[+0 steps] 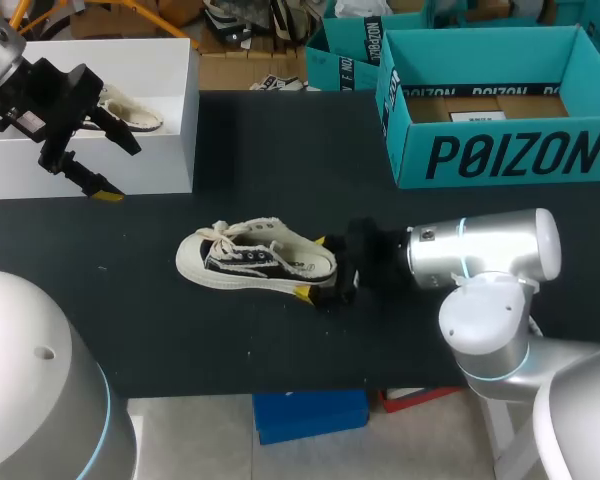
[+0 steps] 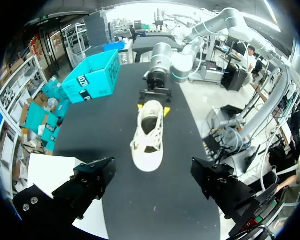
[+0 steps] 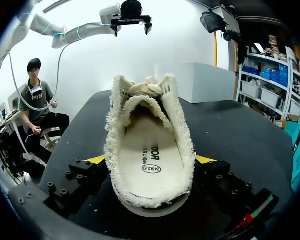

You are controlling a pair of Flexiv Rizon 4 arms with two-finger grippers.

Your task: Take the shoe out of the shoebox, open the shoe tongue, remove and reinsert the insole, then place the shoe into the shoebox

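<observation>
**Shoe on the table, heel clamped by the right gripper**

The pale canvas shoe [image 1: 255,262] sits on the black table [image 1: 280,150], with its toe pointing away from the right arm [image 1: 480,250]. That arm lies low and nearly level over the table, reaching straight in at the heel. The right gripper [image 1: 311,267] is closed on the shoe, with one yellow tip pressed against each side of the heel.

In the right wrist view the shoe [image 3: 150,150] fills the space between the fingers [image 3: 97,159]. Its mouth is open to the camera and the insole [image 3: 150,155] lies flat inside. The laces are bunched at the far end of the opening.

The left arm [image 1: 0,50] is held high and well apart from the shoe, off beyond its toe end. The left gripper [image 1: 115,165] angles down over the front wall of a white box [image 1: 170,120]. Its fingers are spread wide and hold nothing. Its own view looks down the length of the shoe [image 2: 149,137] toward the right gripper [image 2: 153,109] at the heel.

Inside the white box lies something pale [image 1: 130,115], possibly a second shoe. The arm hides too much of it to be sure.

The teal shoebox [image 1: 500,150] stands open, well apart from the shoe, on the far side of the table past its heel end.
</observation>
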